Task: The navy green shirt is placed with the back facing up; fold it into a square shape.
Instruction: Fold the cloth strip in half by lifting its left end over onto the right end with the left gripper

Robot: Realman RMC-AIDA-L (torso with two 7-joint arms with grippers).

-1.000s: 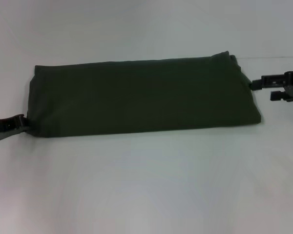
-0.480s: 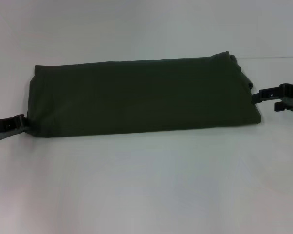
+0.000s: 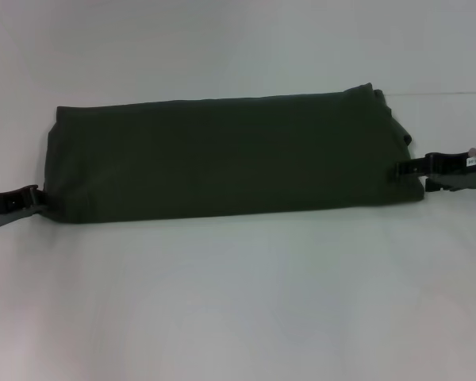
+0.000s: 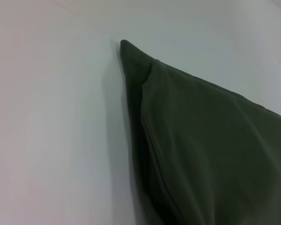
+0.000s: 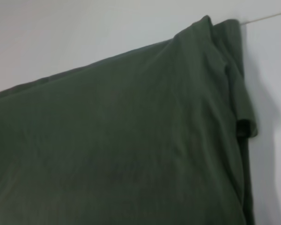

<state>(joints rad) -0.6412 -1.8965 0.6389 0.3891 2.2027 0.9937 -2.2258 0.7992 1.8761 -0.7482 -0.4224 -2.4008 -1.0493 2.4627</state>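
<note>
The navy green shirt (image 3: 230, 155) lies folded into a long dark olive band across the white table, plain side up. My left gripper (image 3: 38, 202) sits low on the table at the band's near left corner, touching its edge, fingers closed. My right gripper (image 3: 406, 170) is open at the band's right end near the near corner, its upper finger (image 3: 412, 166) reaching over the cloth edge. The left wrist view shows the shirt's left end (image 4: 201, 140) with a pointed far corner. The right wrist view shows the right end (image 5: 122, 140) with a folded sleeve edge.
The white table (image 3: 238, 302) spreads wide in front of the shirt and behind it. A thin seam line (image 3: 444, 93) runs across the table at the back right.
My right gripper has come down and moved left, from beside the shirt's right end onto its edge near the near corner. The left gripper and the shirt have stayed still.
</note>
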